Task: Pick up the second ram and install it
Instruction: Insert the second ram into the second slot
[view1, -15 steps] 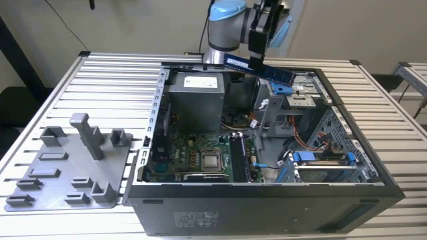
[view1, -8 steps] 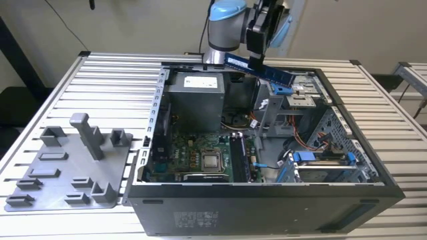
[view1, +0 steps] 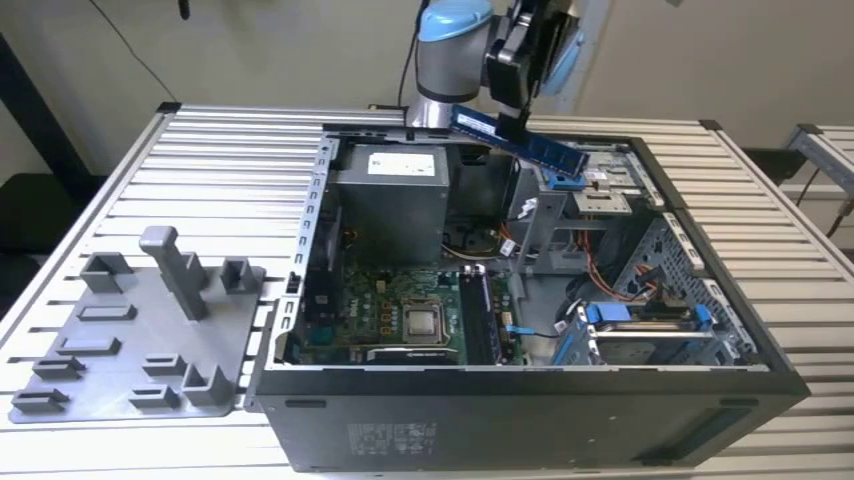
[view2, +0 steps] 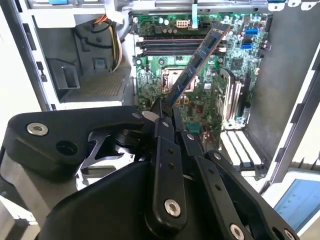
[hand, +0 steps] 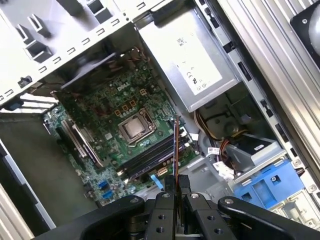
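The second ram (view1: 523, 141) is a thin dark blue card strip, tilted and held in the air above the back of the open computer case (view1: 534, 410). My gripper (view1: 511, 118) is shut on it near its middle. In the second wrist view the ram (view2: 197, 65) sticks out from the gripper (view2: 165, 107) over the green motherboard (view2: 200, 100), its far end above the long memory slots (view2: 165, 47). In the first wrist view the ram (hand: 176, 147) appears edge-on, rising from the gripper (hand: 176, 182) beside the memory slots (hand: 150, 156) and the CPU (hand: 134, 129).
The case lies open on a slatted metal table (view1: 200, 170). Inside are a grey power supply (view1: 390, 190), cables, and blue drive brackets (view1: 627, 315) at the exterior view's right. A grey fixture tray (view1: 134, 330) with upright posts lies at the exterior view's left.
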